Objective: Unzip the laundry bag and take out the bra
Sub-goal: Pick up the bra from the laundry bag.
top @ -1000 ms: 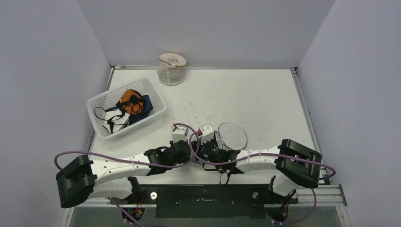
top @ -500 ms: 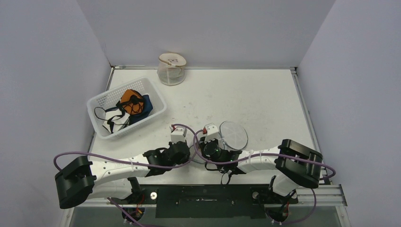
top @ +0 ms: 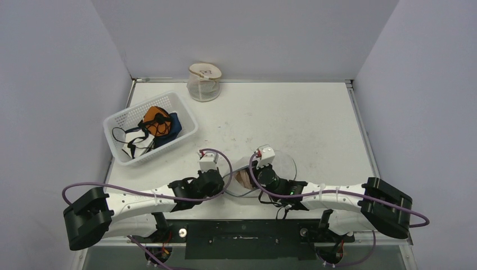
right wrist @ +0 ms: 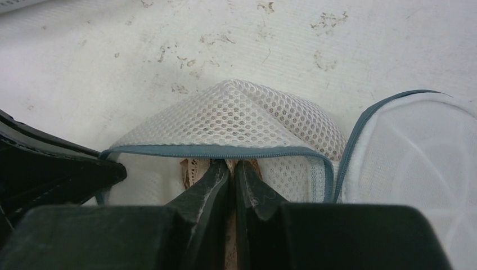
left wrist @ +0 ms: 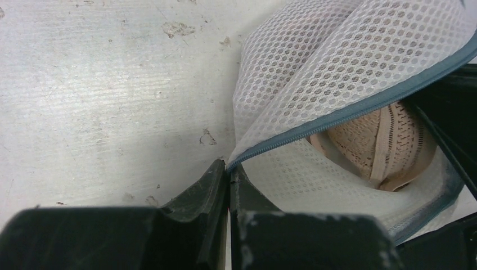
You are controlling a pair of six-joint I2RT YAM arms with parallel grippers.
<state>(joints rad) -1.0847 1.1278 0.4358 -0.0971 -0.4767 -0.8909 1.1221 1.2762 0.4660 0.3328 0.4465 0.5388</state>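
Note:
The white mesh laundry bag (left wrist: 315, 73) with its grey-blue zipper lies unzipped and gaping between both arms. Inside it shows the beige lace bra (left wrist: 377, 143). My left gripper (left wrist: 229, 167) is shut on the bag's rim at the end of the zipper. My right gripper (right wrist: 232, 164) reaches under the raised mesh flap (right wrist: 247, 118) and is shut on the bra's (right wrist: 194, 169) lace. In the top view the bag (top: 287, 163) sits at the near middle of the table, the bra (top: 244, 179) peeking out between the left gripper (top: 229, 180) and the right gripper (top: 253, 178).
A white plastic basket (top: 188, 121) with orange, blue and black garments stands at the left. A clear round container (top: 203, 84) sits at the back wall. The bag's round padded half (right wrist: 416, 152) lies to the right of my right gripper.
My right gripper has closed on the bra inside the bag, and the right arm has moved a little to the right. The left gripper keeps its hold on the bag's rim.

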